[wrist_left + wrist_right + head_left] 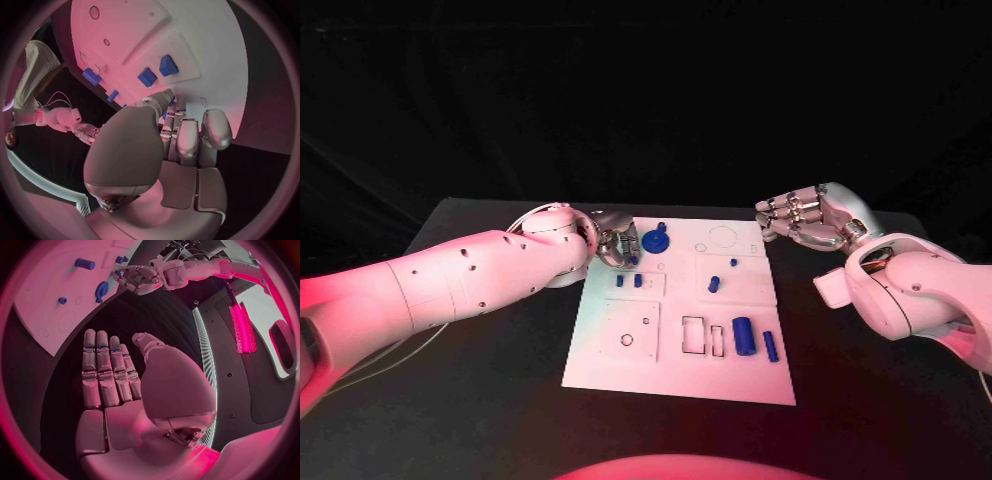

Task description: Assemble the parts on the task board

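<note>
White task board (pixel 678 375) on the black table (pixel 473 400), blue parts (pixel 744 335) lying near its right edge. Farther back, left hand (pixel 615 246) over the board's far-left corner beside a round blue part (pixel 656 241), its grip indiscernible; right hand (pixel 800 220) empty, fingers extended, off the far-right corner.

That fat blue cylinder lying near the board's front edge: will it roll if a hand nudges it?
Probably. The blue cylinder lies on its side on the flat task board, so a sideways push should roll it. It looks rigid and small, likely light. Its smooth surface might slip in the silver fingers.
</note>
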### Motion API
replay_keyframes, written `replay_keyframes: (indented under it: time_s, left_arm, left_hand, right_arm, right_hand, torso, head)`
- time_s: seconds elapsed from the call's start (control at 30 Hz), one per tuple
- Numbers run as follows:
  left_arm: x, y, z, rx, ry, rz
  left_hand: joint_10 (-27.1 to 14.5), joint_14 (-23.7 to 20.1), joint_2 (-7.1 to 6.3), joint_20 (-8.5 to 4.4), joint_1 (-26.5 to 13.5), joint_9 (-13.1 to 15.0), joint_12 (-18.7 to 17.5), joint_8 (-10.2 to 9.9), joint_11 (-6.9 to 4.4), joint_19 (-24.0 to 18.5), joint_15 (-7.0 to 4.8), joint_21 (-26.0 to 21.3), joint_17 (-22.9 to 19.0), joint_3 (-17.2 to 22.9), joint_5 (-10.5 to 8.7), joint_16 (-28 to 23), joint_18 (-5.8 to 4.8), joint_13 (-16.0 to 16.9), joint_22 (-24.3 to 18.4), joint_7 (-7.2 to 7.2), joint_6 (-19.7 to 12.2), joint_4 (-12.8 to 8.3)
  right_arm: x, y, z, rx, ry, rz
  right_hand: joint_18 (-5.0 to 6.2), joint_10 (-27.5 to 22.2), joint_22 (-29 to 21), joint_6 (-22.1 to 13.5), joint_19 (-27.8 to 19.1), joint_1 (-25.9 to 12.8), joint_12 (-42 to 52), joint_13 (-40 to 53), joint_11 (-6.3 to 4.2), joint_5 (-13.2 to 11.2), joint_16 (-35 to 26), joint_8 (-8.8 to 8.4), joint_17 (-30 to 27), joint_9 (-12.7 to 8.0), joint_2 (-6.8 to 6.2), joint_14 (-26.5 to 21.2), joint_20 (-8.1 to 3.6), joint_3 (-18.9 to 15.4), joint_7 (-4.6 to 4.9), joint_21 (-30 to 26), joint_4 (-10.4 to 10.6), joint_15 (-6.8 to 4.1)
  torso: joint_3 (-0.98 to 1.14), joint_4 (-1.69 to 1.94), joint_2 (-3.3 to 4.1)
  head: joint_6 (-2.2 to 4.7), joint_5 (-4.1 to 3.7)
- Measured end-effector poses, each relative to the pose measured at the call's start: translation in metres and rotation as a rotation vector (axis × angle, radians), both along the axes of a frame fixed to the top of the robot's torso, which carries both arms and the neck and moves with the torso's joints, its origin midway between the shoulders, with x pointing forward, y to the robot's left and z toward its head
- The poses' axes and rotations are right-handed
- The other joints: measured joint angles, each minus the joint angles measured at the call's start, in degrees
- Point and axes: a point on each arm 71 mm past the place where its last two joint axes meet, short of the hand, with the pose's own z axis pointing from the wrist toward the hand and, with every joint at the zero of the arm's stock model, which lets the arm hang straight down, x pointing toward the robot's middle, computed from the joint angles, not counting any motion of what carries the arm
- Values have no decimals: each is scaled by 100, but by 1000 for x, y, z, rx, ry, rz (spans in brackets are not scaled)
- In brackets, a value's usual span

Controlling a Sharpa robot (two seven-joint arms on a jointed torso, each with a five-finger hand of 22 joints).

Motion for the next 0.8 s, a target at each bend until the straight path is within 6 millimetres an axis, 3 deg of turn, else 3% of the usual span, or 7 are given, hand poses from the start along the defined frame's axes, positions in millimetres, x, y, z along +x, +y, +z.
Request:
replay_keyframes:
  time_s: [0.57, 0.67, 0.8]
  left_arm:
    - [0, 5, 0, 6, 4, 12]
    - [0, 8, 0, 7, 3, 17]
    - [-1, 11, 0, 7, 0, 22]
  left_hand:
    - [0, -41, -22, 21, -22, -60, -67, -125, 0, -21, 41, 0, -83, 0, 0, 0, 0, 1, -52, 25, -108, 0]
    - [12, -41, -22, 35, -22, -119, -114, -219, 12, -35, 41, -23, -92, -16, 0, 0, 0, 1, -56, 32, -257, -16]
    - [20, -63, -78, 42, -17, -229, -212, -236, 21, -42, 63, -23, -132, -16, 0, 0, 0, 4, -74, 42, -514, -16]
  right_arm:
    - [1, -2, -1, -5, 3, -3]
    - [2, -3, -1, -17, 2, -2]
    - [4, -6, -2, -54, -5, 6]
  right_hand:
    - [0, -21, -45, -24, 0, 0, -24, -3, 22, 0, 0, -24, -35, 0, 0, -42, 0, 84, 23, -25, -87, 0]
    - [0, -79, -59, -24, 0, 90, -56, -8, 65, -97, 0, -23, -46, 0, -23, -42, 0, 121, 24, -26, -205, 0]
    - [0, -213, -57, -24, 56, 201, -98, -14, 65, -406, 0, -24, -51, 0, -47, 12, -11, 135, 24, 16, -376, -28]
  torso:
    - [-3, 1, 1]
    - [-3, 2, 0]
    - [-3, 2, 0]
  head:
    - [-14, -12]
    - [-15, -15]
    - [-14, -20]
